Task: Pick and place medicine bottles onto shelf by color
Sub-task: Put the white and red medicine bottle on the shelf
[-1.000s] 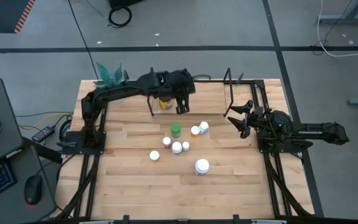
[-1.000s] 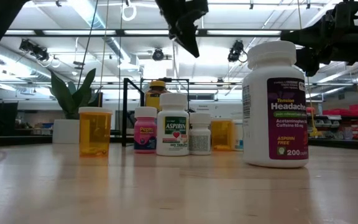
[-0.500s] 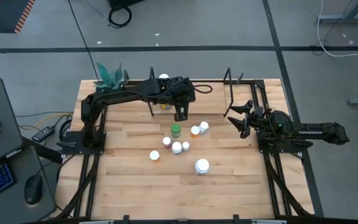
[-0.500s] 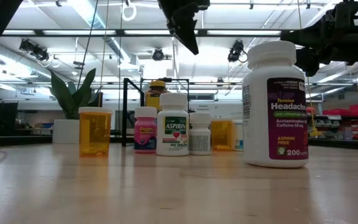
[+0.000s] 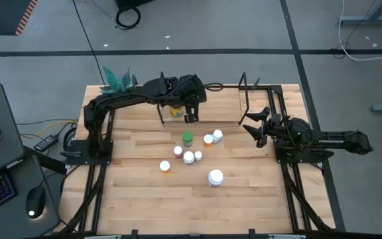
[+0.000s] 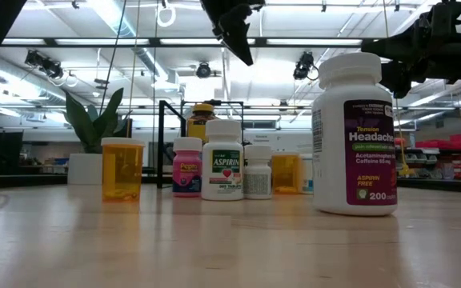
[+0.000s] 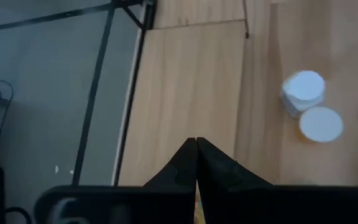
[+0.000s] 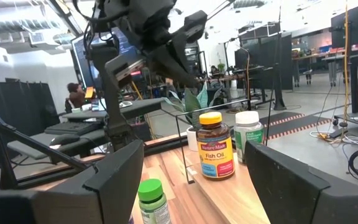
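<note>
Medicine bottles (image 5: pixel 190 151) stand upright in a cluster mid-table, just below and toward the table's near side from the left gripper (image 5: pixel 190 117), whose fingers are pressed together and empty. The right gripper (image 5: pixel 253 124), fingers apart and holding nothing, waits farther off at the side, so I judge the left arm nearer.

amber bottle (image 5: pixel 176 110) half under left arm, green-capped bottle (image 8: pixel 151 200) cut off — edge
</note>
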